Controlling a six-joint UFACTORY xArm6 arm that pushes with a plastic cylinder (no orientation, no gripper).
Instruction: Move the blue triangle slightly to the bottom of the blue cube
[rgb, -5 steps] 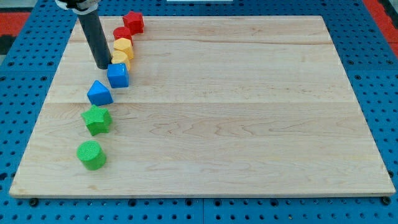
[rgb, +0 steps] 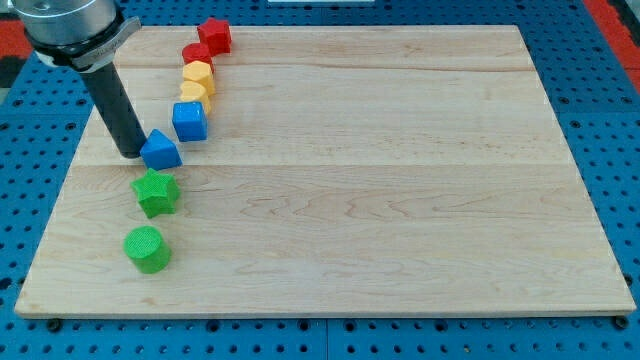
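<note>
The blue triangle (rgb: 160, 150) lies on the wooden board (rgb: 350, 180) at the view's left, just below and left of the blue cube (rgb: 189, 121). My tip (rgb: 132, 153) rests on the board right against the blue triangle's left side. The rod rises up and to the view's left from there.
A line of blocks runs down the board's left: a red star (rgb: 214, 35) and a red block (rgb: 197, 54) at top, two yellow blocks (rgb: 198, 74) (rgb: 192, 93), then a green star (rgb: 156, 192) and a green cylinder (rgb: 147, 249) below the triangle.
My tip has moved down and to the view's left, from beside the blue cube to the blue triangle's left side. The blocks have not visibly moved.
</note>
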